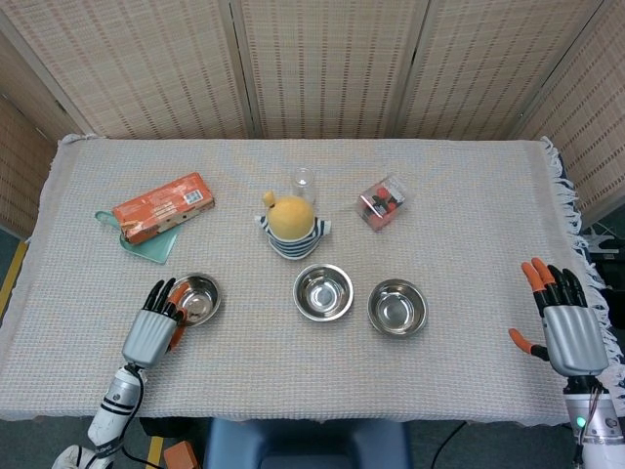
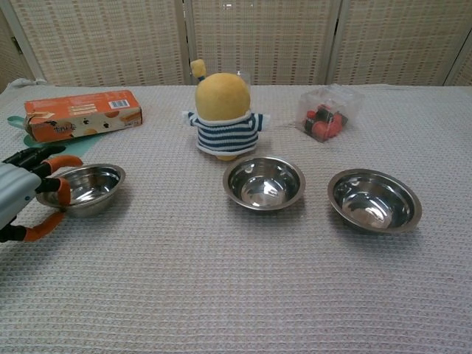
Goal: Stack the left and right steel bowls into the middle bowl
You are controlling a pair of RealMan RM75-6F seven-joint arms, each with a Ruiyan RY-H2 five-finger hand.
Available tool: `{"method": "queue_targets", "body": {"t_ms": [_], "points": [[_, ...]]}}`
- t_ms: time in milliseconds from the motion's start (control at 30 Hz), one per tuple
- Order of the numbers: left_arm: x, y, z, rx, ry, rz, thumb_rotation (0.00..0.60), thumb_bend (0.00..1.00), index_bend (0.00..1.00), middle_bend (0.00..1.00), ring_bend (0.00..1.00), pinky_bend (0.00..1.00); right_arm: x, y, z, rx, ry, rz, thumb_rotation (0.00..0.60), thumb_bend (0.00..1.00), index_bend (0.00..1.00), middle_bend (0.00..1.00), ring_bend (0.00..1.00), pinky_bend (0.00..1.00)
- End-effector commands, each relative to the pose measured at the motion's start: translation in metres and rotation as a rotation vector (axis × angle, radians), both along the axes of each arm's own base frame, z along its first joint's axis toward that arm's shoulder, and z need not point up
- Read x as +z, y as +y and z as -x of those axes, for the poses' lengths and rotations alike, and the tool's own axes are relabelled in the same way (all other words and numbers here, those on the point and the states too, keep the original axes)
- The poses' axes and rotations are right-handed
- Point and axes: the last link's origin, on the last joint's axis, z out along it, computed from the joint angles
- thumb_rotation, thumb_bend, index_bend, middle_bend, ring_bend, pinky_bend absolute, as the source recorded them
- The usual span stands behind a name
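Three steel bowls stand in a row on the cloth. My left hand [image 1: 151,330] [image 2: 18,199] is at the left bowl [image 1: 198,298] [image 2: 85,188]: its fingers lie over the bowl's left rim and its thumb hangs apart below the rim. That bowl rests on the table. The middle bowl [image 1: 323,292] [image 2: 264,183] and the right bowl [image 1: 397,308] [image 2: 375,200] both stand empty and untouched. Far from the bowls, my right hand [image 1: 566,327] hovers at the table's right edge with its fingers spread and nothing in it. The chest view does not show it.
A yellow plush toy in a striped shirt [image 1: 291,225] [image 2: 223,114] stands just behind the middle bowl, with a clear glass [image 1: 304,182] behind it. An orange box [image 1: 163,207] [image 2: 81,116] lies on a teal sheet [image 1: 146,244] at back left. A clear box of red items [image 1: 382,202] [image 2: 328,112] sits at back right.
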Motion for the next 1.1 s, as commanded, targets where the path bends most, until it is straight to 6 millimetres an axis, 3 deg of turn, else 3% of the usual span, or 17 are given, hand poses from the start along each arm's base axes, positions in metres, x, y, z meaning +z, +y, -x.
{"method": "queue_targets", "body": {"t_ms": [33,467,500,567,733,933,1100], "points": [[0.001,0.007,-0.009,-0.034,-0.045,-0.027,0.6,0.46,0.66,0.14,0.02,0.11,0.0,-0.001,0.001,-0.005,0.0,0.0,0.6,0.06,0.0,0.0,0.0,0.0],[0.004,0.032,-0.057,-0.179,-0.118,-0.058,0.6,0.46,0.66,0.14,0.02,0.11,0.003,-0.004,0.004,-0.023,-0.006,0.01,0.6,0.06,0.0,0.0,0.0,0.0],[-0.004,0.036,-0.08,-0.248,-0.13,-0.035,0.6,0.46,0.66,0.14,0.02,0.11,0.005,-0.004,0.005,-0.029,-0.01,0.018,0.6,0.06,0.0,0.0,0.0,0.0],[-0.014,0.04,-0.103,-0.284,-0.12,-0.011,0.6,0.46,0.66,0.14,0.02,0.11,0.007,-0.005,0.006,-0.033,-0.014,0.023,0.6,0.06,0.0,0.0,0.0,0.0],[-0.033,0.048,-0.142,-0.347,-0.071,0.035,0.6,0.45,0.65,0.14,0.02,0.11,0.011,-0.005,0.007,-0.045,-0.049,0.032,0.6,0.06,0.0,0.0,0.0,0.0],[-0.05,0.057,-0.162,-0.347,-0.036,0.095,0.6,0.45,0.64,0.13,0.01,0.11,0.029,-0.001,0.012,-0.047,-0.117,0.047,0.6,0.06,0.0,0.0,0.0,0.0],[-0.065,0.06,-0.175,-0.336,-0.047,0.149,0.6,0.45,0.63,0.13,0.01,0.11,0.062,0.021,0.01,0.023,-0.246,0.104,0.6,0.06,0.0,0.0,0.0,0.0]]}}
